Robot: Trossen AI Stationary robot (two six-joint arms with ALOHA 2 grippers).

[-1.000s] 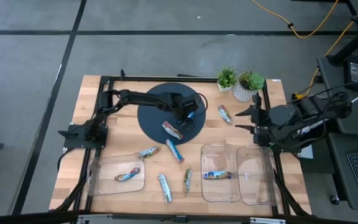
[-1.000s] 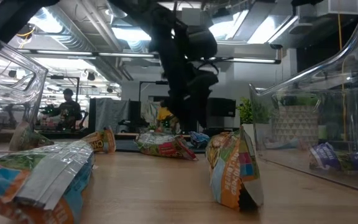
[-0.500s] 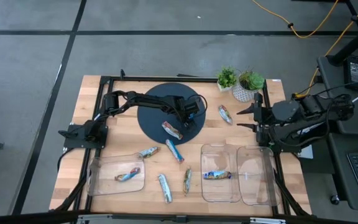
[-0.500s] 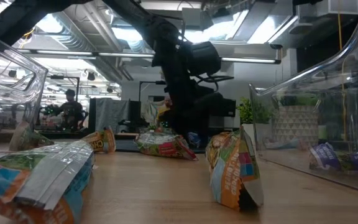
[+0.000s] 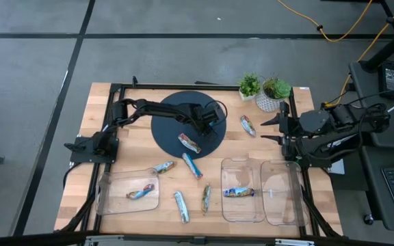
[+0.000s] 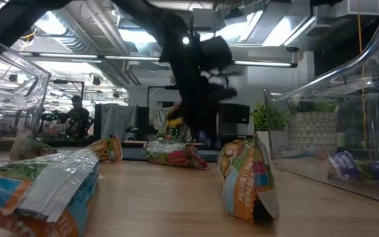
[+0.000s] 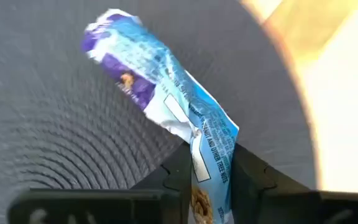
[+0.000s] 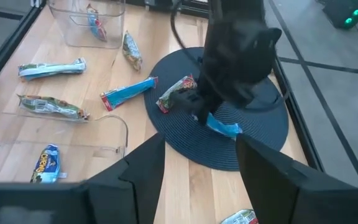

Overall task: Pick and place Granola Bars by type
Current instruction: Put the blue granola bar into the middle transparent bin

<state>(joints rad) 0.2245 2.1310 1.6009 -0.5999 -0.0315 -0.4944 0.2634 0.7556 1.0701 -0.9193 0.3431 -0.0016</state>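
Sorting has barely begun: the left claw [image 7: 207, 171] is clamped on a blue bar [image 7: 166, 106] on the mat [image 5: 166, 130], two bars lie in trays, six wait on mat and bench [image 5: 135, 154], and the right claw [image 5: 271, 131] idles apart.

Grey concrete floor [image 5: 40, 48] all around the wooden table [image 5: 137, 157], crossed by dark lines, with a yellow cable [image 5: 334, 31] lying at the far right. Long ceiling lights [image 6: 77, 58] over a workshop room behind, with a person [image 6: 77, 115] standing at a bench.
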